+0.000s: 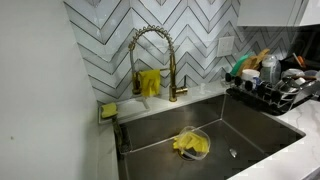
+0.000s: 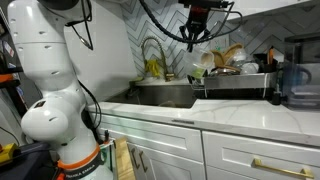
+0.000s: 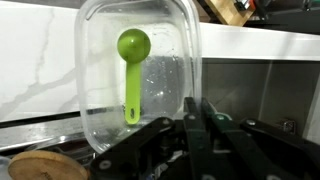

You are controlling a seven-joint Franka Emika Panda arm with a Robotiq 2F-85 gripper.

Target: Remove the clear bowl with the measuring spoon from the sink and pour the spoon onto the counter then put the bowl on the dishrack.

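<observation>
In the wrist view my gripper (image 3: 196, 118) is shut on the rim of the clear bowl (image 3: 160, 90). The bowl is tilted up on its side in front of the camera. The green measuring spoon (image 3: 132, 62) lies inside it against the bottom. Behind the bowl is the white marbled counter (image 3: 40, 70), with the sink (image 3: 255, 95) to the right. In an exterior view the gripper (image 2: 196, 38) hangs high above the far end of the sink; the bowl is hard to make out there. The dishrack (image 1: 268, 92) is full of dishes and shows in both exterior views (image 2: 236, 76).
A gold spring faucet (image 1: 152, 52) stands behind the steel sink (image 1: 250, 135). A yellow cloth-like thing (image 1: 190, 145) lies in the basin. A yellow sponge (image 1: 108, 110) sits on the sink corner. A wooden board (image 3: 45, 166) shows low in the wrist view. The white counter (image 2: 250, 112) runs over the cabinets.
</observation>
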